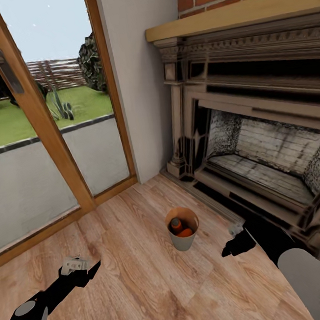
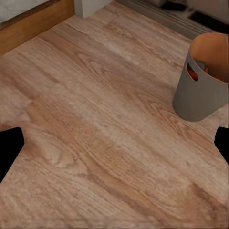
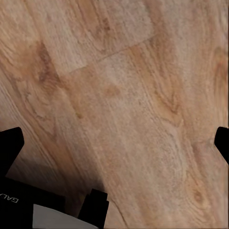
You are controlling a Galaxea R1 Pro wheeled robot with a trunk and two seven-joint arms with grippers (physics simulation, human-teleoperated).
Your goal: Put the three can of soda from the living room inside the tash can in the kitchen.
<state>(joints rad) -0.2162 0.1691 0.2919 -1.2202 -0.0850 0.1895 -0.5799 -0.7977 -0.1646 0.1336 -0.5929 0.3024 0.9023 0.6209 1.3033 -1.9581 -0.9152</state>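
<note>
Looking down at the trash can (image 1: 182, 235) on the wood floor (image 1: 143, 280) by the fireplace (image 1: 258, 159), orange soda cans (image 1: 181, 228) inside, I judge it light and stiff, best gripped at its rim cutout with my left pincer (image 1: 82, 272) or right pincer (image 1: 234, 245), both spread and empty.

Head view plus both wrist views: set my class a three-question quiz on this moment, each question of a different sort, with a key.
1. True or false: the trash can stands on the wood floor in front of the brick fireplace.
2. Multiple choice: what shows inside the bin? A) nothing B) orange cans C) a bottle
3. Short answer: how do the fingers of the left gripper and right gripper stand, and do they hold anything?

Key
1. True; it stands upright on the floor, beside the fireplace hearth.
2. B
3. Both are open and hold nothing; each wrist view shows bare floor between the fingertips.
</note>
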